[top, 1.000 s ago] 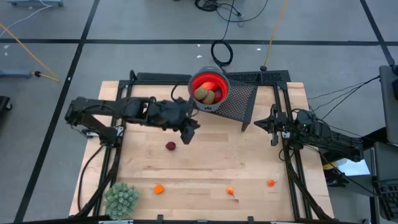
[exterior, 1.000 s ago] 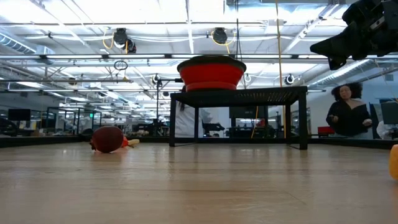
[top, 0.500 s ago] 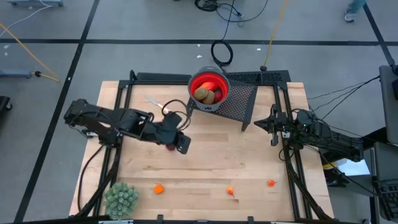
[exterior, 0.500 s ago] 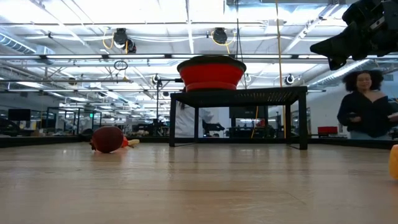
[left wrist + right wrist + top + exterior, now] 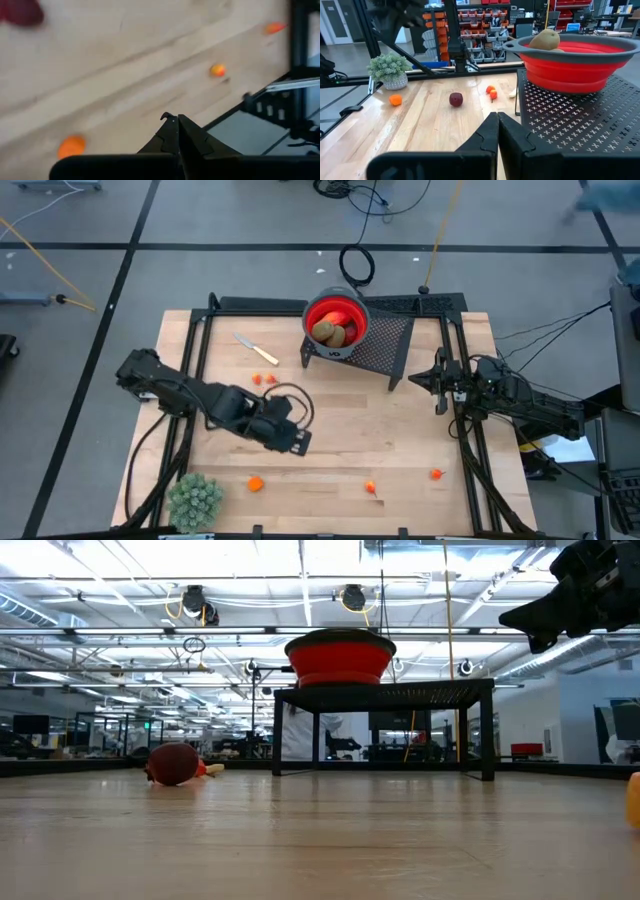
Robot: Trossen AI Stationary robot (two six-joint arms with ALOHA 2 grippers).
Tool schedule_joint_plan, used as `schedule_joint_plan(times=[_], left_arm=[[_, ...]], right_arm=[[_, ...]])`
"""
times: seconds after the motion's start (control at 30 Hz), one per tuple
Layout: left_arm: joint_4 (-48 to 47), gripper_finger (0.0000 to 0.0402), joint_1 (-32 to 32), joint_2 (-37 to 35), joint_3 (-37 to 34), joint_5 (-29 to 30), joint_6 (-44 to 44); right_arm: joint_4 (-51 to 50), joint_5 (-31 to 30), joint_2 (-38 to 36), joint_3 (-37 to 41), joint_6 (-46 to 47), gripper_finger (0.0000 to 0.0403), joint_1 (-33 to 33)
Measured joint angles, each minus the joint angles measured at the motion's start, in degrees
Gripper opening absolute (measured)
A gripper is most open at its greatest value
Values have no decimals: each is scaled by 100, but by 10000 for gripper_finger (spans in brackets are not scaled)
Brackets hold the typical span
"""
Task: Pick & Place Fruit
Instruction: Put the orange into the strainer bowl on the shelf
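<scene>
A red bowl [image 5: 336, 308] with two brown kiwis [image 5: 331, 332] stands on a black mesh rack [image 5: 388, 345] at the far middle. A dark red round fruit [image 5: 455, 99] lies on the wood; in the high view my left arm covers it. Tiny orange pieces [image 5: 255, 483] [image 5: 371, 487] [image 5: 436, 474] lie along the near edge, and two red-orange bits [image 5: 262, 379] lie beside the knife. My left gripper [image 5: 298, 442] hangs shut and empty over the table's middle, pointing steeply down [image 5: 176, 120]. My right gripper [image 5: 437, 385] waits shut and level at the right [image 5: 496, 117].
A small knife [image 5: 255, 348] lies at the far left of the board. A pale green spiky plant ball [image 5: 195, 500] stands at the near left corner. Black frame rails [image 5: 470, 450] run along both sides of the table.
My left gripper has swung from beside the bowl toward the table's near edge, sinking and rolling about its own line. Its arm now covers the dark red fruit in the high view and has uncovered the knife and the red-orange bits. A person in the room behind has walked out of the low view.
</scene>
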State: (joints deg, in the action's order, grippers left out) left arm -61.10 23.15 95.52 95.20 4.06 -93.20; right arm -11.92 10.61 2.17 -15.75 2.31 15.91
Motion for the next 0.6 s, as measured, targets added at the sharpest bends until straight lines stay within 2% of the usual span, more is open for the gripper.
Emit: schedule_joint_plan(times=[0.43, 0.6], left_arm=[[-385, 10, 697, 703, 0, -1299, -1404], [-570, 2, 990, 905, 0, -1520, -1448]], right_arm=[[-36, 1, 0, 0, 0, 0, -1], [-36, 2, 0, 0, 0, 0, -1]])
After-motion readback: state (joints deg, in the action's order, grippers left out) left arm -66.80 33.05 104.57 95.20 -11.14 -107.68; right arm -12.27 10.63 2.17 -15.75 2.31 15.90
